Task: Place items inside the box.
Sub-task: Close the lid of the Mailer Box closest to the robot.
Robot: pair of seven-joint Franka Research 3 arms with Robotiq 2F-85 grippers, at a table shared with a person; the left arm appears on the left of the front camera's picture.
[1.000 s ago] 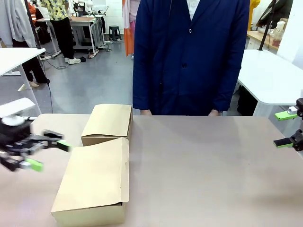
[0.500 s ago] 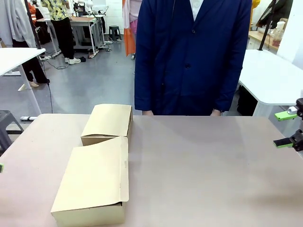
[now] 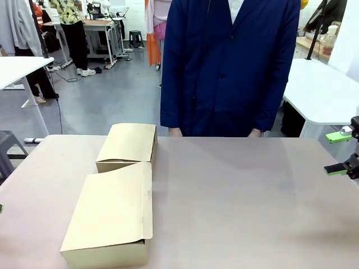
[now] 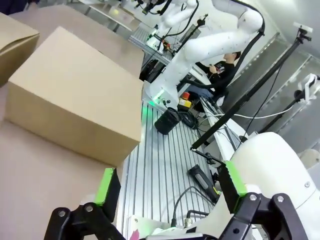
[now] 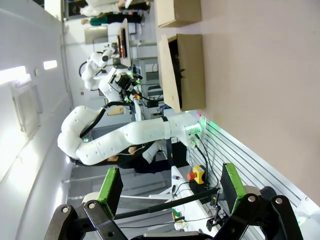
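Two brown cardboard boxes sit on the left of the table: the near box [image 3: 109,216] with its lid flap lying over it, and a smaller box [image 3: 128,145] behind it. Something dark shows inside the near box, under its lid. In the left wrist view my left gripper [image 4: 169,186] is open with nothing between its fingers, off the table's edge beside the near box [image 4: 75,95]. My right gripper [image 3: 342,152] hangs open at the table's right edge. In the right wrist view that gripper [image 5: 170,187] holds nothing, and the near box [image 5: 190,70] lies far across the table.
A person in a navy coat [image 3: 227,67] stands at the far edge with hands [image 3: 175,133] resting near the table rim. The tan tabletop [image 3: 241,196] stretches bare between the boxes and my right gripper. Other tables and people are in the background.
My left arm has pulled back leftward, out of the front view. The right gripper, the boxes and the person stay where they were.
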